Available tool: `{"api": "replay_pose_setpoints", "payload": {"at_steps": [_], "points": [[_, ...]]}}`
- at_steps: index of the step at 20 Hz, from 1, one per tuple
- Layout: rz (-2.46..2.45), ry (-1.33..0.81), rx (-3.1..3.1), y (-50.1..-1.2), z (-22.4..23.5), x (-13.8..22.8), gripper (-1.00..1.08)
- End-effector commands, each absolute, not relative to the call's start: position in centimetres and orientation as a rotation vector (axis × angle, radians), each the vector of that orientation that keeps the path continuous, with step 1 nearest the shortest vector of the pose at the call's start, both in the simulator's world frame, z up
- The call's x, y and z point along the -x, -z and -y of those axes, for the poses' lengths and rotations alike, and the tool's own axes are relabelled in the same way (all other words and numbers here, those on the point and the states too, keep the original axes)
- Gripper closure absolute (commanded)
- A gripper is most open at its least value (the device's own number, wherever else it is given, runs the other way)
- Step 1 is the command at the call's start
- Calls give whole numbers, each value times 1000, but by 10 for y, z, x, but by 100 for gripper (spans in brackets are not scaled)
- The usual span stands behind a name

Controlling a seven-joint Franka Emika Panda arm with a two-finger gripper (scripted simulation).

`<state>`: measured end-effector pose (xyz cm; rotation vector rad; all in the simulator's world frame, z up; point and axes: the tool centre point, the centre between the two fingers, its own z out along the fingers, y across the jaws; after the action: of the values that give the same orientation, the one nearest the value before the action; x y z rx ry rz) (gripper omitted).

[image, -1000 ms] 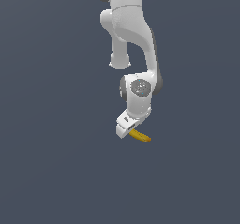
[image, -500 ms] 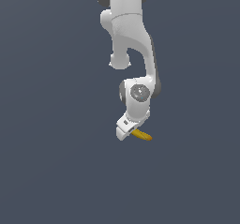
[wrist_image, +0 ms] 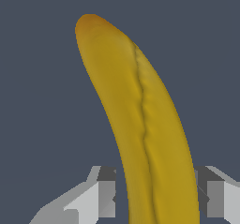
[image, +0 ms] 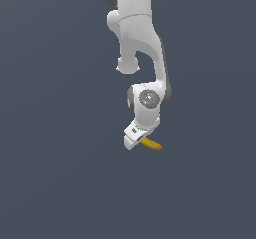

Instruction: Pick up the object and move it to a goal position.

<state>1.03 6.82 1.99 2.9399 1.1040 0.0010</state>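
Note:
The banana (image: pixel 151 144) is small, curved and yellow with an orange-brown tip, and it sticks out from under the white gripper (image: pixel 136 142) toward the exterior view's right. In the wrist view the banana (wrist_image: pixel 140 120) runs lengthwise between the two fingers (wrist_image: pixel 105 195), with a gap showing beside it. The gripper looks still open around the banana near its stem end, and the stem itself is hidden. I cannot tell whether the banana rests on the ground or is lifted off it.
The white arm (image: pixel 137 38) reaches down from the top of the exterior view. Around it is only a plain dark grey-blue surface (image: pixel 60 173). No goal marker or other object shows.
The wrist and gripper have sunk slightly over the banana, mostly in the first half second. The banana has stayed in nearly the same spot.

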Motion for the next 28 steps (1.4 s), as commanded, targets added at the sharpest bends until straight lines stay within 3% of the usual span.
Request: {"api": "replay_pose_setpoints", "payload": {"at_steps": [1, 13, 28], "points": [[-1104, -2, -2940, -22, -68, -10, 108], [-1104, -1, -2939, -79, -66, -2, 108], [-1108, 0, -2939, -249, -62, 21, 108]]}}
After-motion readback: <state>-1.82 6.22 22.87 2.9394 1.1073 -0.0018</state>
